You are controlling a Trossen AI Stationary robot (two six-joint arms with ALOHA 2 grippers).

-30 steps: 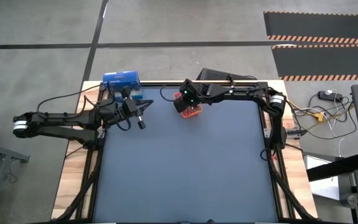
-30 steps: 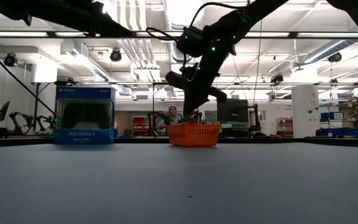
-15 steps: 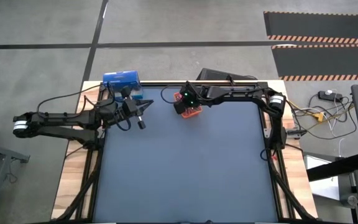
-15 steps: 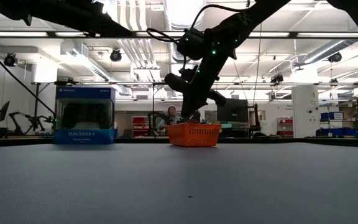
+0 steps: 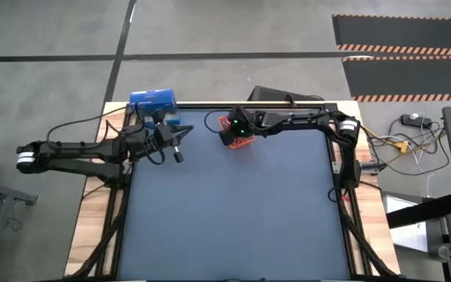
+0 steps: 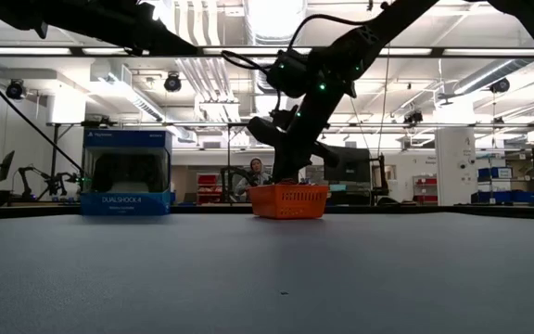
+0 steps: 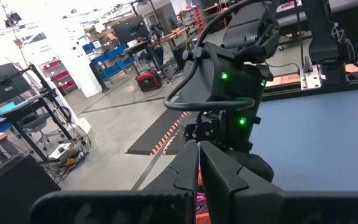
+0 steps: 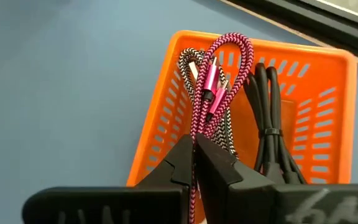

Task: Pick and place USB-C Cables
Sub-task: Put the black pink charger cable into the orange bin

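Magenta-pink braid with a fine dark fleck marks the pink cable (image 8: 219, 68), which is folded into a long narrow loop with its metallic pink plugs lying along the middle. It lies beneath the closed fingers of the right hand (image 8: 194, 146), and its looped end lies over the orange tray (image 8: 166, 118). Beneath it a silver-grey cable (image 8: 188, 62) with a black-and-white weave is seen, and beside both a black cable (image 8: 267, 112), smooth and bundled with a tie about its middle, is laid in the same tray. A white cable cannot be made out. From above, the right hand (image 5: 236, 131) is placed directly over the tray (image 5: 243, 142) near the far edge of the dark blue counter (image 5: 233, 219). The left hand (image 5: 180, 139) is held shut and empty above the counter, just beside the blue box (image 5: 153, 100).
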